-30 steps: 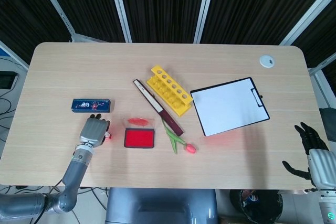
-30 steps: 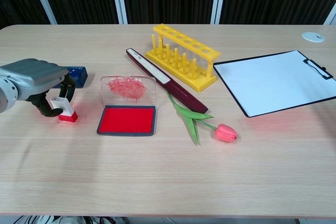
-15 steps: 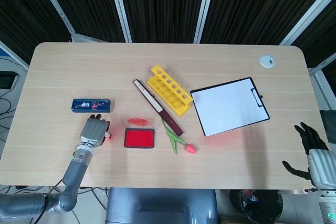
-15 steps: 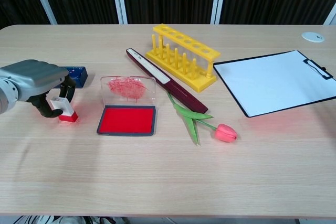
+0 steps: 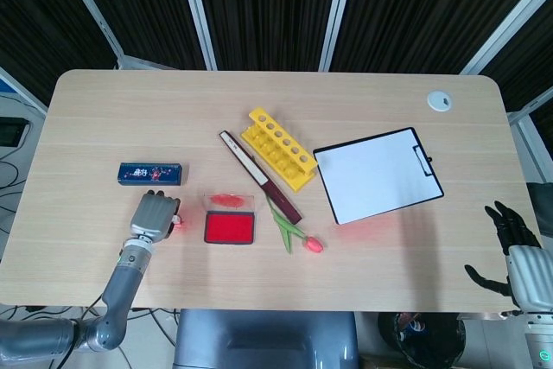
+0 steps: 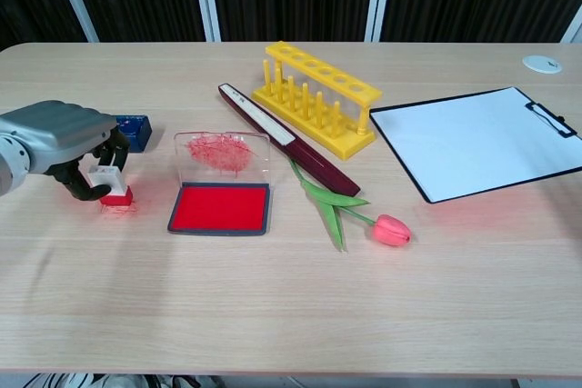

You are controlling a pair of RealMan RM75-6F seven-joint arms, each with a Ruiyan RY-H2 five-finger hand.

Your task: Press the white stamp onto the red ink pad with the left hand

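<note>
My left hand (image 6: 56,138) (image 5: 154,215) grips the white stamp (image 6: 109,182), whose red base rests on the table in the chest view. The stamp is left of the red ink pad (image 6: 220,207) (image 5: 229,228), which lies open with its clear lid (image 6: 222,157) standing up behind it. In the head view the hand covers most of the stamp; only a red bit shows at its right side. My right hand (image 5: 511,239) hangs off the table's right front corner, fingers spread, holding nothing.
A blue box (image 5: 150,174) lies just behind the left hand. A dark red pen case (image 6: 289,141), a yellow tube rack (image 6: 318,97), a tulip (image 6: 356,213) and a clipboard (image 6: 477,140) lie to the right of the pad. A white disc (image 5: 440,100) sits far right.
The left hand has tipped the stamp upright. The right hand has stayed still.
</note>
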